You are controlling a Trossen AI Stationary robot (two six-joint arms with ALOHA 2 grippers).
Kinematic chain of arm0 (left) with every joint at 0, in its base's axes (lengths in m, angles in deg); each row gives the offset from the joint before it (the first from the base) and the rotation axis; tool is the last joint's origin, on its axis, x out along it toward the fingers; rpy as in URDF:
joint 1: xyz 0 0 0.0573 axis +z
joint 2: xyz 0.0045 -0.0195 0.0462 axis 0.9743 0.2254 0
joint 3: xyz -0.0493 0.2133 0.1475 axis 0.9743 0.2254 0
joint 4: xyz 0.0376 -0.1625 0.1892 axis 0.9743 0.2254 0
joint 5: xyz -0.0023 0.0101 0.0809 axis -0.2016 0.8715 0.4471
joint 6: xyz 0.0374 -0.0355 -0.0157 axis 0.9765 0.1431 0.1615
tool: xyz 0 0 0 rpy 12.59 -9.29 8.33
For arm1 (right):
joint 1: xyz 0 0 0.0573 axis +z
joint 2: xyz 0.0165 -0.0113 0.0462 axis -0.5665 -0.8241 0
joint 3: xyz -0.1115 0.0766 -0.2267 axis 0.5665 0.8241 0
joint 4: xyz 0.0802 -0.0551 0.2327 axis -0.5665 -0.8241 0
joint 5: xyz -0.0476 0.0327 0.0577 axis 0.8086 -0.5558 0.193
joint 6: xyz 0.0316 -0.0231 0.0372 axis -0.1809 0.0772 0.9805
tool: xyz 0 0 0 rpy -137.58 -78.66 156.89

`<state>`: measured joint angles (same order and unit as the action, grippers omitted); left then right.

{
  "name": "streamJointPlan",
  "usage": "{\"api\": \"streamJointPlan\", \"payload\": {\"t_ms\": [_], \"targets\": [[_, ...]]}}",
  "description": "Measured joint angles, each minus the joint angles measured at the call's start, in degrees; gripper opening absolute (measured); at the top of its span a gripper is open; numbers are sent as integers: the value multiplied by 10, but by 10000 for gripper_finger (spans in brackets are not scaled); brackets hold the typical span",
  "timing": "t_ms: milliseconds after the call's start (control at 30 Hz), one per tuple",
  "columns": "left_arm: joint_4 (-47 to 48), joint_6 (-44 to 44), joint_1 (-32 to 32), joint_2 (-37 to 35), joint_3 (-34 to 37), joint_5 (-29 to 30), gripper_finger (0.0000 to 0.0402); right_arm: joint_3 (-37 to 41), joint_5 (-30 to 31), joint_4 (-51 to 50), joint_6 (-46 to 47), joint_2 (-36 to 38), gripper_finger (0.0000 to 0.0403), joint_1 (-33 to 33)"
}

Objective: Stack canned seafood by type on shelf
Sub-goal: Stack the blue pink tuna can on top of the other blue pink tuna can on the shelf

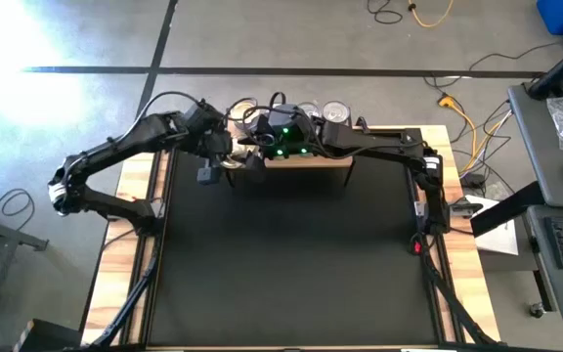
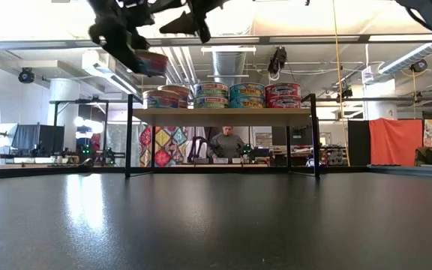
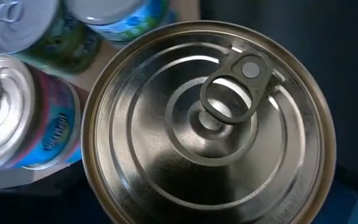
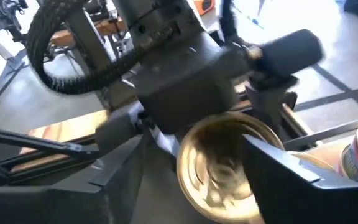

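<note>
Between the two grippers, above the left end of the shelf (image 2: 223, 112), hangs a gold-lidded can (image 3: 210, 124) in my left gripper (image 2: 137, 52), clear of everything. Its lid faces back toward the left wrist. My right gripper (image 2: 193, 22) hovers close beside it, level with it and open. In the right wrist view its fingers (image 4: 278, 171) stand wide in front of the can (image 4: 219, 171), and I see no touch. Several cans (image 2: 231, 95) stand in two layers on the shelf top. My left gripper holds the gold-lidded can by its side wall (image 2: 150, 64), coming from above and from the table's left, slanting down. The can hangs tilted below the fingers, lifted clear of the shelf. In the left wrist view the can itself hides the fingers.
The shelf (image 1: 311, 161) stands at the middle of the far edge of the black tabletop (image 1: 291, 264). More cans (image 3: 17, 118) show on the shelf's left end just beyond the held one. Behind the table a person sits in the room.
</note>
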<state>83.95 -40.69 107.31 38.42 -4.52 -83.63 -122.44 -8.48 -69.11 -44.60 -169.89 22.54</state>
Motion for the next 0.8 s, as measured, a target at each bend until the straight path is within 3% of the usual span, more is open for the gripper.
{"api": "streamJointPlan", "payload": {"t_ms": [200, 367, 800], "targets": [[-34, -1, 35, 52, -12, 2, 368, 0, -2, 5, -21, -27, 177, -28], [-27, -9, 61, 78, -46, -1, 376, 0, 2, 20, -64, -47, 142, -44], [-3, -2, 66, 117, -83, -16, 375, 24, -13, 61, -98, -54, 170, -81]]}}
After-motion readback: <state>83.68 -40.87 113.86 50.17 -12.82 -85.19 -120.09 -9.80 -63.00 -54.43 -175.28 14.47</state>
